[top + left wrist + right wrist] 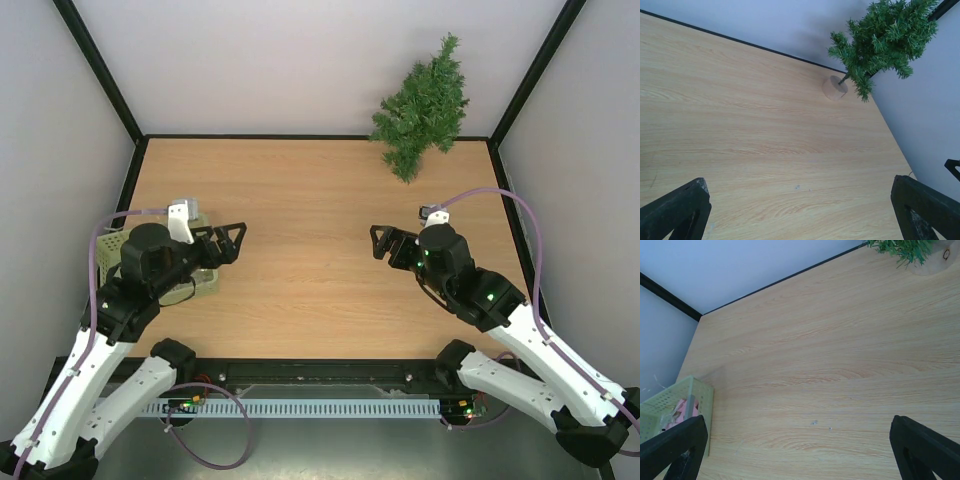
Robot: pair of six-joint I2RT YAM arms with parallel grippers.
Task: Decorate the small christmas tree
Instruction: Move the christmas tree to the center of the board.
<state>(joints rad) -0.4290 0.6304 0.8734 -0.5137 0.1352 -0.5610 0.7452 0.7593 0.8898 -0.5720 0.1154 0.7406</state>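
The tree [422,100] stands upright at one o'clock from the right hand [382,245], the nearer one. The left hand [228,243] hangs beside the basket [108,248]. Both hands are spread and empty.

Top view looks steeply down from the near edge over the whole table [300,200]; both wrist views sit low, facing across it, all sharing the tree [885,35].

No legible text, label, brand, number or sign in the top view; none in either wrist view. Any fine print is too small to resolve.
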